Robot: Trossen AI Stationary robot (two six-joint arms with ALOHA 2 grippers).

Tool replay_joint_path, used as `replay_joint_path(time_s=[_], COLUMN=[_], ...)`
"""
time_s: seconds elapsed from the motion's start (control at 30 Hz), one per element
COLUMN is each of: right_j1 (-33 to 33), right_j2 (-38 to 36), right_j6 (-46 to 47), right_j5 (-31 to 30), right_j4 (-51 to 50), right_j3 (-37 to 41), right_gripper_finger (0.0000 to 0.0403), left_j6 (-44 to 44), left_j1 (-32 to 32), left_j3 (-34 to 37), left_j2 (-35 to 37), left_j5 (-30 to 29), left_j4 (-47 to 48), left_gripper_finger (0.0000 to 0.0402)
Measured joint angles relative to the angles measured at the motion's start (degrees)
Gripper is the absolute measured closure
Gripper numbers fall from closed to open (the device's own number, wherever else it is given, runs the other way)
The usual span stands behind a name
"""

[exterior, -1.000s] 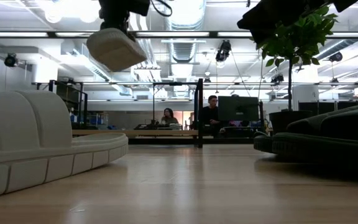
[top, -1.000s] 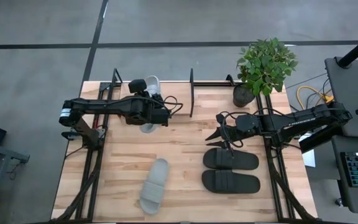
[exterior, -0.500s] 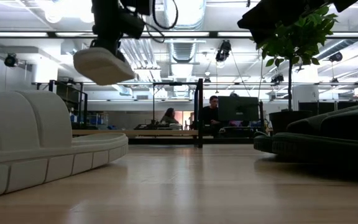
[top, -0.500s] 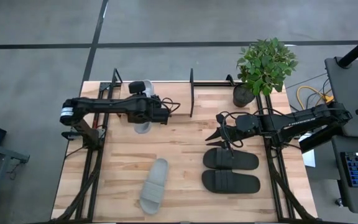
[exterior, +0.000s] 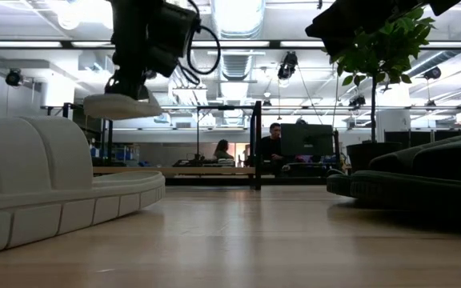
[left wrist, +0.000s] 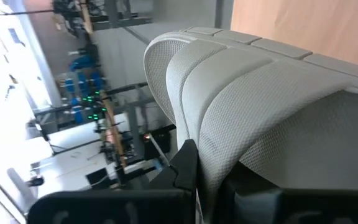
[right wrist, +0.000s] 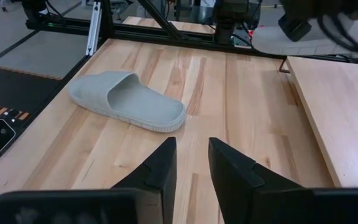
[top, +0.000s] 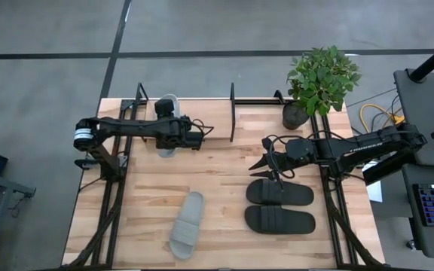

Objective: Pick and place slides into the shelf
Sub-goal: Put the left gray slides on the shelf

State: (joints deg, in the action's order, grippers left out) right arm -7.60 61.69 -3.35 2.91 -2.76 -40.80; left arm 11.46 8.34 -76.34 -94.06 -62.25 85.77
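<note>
My left gripper is shut on a light grey-white slide and holds it in the air over the left bay of the shelf, a black rod rack on a wood board. In the low view this slide hangs sole down under the gripper. The second light slide lies sole down on the table near its front edge. Two black slides lie side by side on the right. My right gripper hovers open just beyond them. My left gripper holds the light slide by its wide strap, with the strap's edge running down between the two dark fingers. The fingers come at it level from the table's front side. The slide is lifted clear, its sole nearly level.
A potted plant stands at the far right corner, beside the shelf's right end. The arms' black frames run along both table sides. Bare wood lies between the light slide and the black pair. People sit in the room beyond.
My left gripper has moved down and a little toward the table's left and far edge, carrying the light slide. The slide has sunk lower over the shelf and turned from a tilt to nearly level. My right arm has kept still.
</note>
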Motion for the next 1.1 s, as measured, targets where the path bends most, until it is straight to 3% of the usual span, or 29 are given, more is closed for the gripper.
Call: replay_joint_path(time_s=[0.3,0.53,0.7,0.87,1.1], right_j1=[0.0,0.0,0.0,0.0,0.0], right_j2=[0.0,0.0,0.0,0.0,-0.02], right_j6=[-0.16,-0.2,0.15,-1.39,-5.71], right_j5=[0.0,-0.02,0.0,-0.01,-0.04], right_j4=[0.0,0.0,0.0,0.63,2.12], right_j3=[0.0,0.0,0.0,0.0,0.0], right_gripper_finger=[0.0331,0.0323,0.0319,0.0324,0.0333], left_j6=[-7.69,-16.26,-23.98,-33.17,-34.61], left_j1=[1.73,4.99,6.94,8.49,9.92], left_j3=[6.29,6.63,6.61,6.61,6.58], left_j2=[0.02,0.19,0.84,2.72,6.81], left_j5=[-1.05,-0.9,1.77,8.95,10.48], left_j4=[-7.72,-13.43,-15.84,-18.7,-20.08], left_gripper_finger=[0.0401,0.0401,0.0401,0.0401,0.0401])
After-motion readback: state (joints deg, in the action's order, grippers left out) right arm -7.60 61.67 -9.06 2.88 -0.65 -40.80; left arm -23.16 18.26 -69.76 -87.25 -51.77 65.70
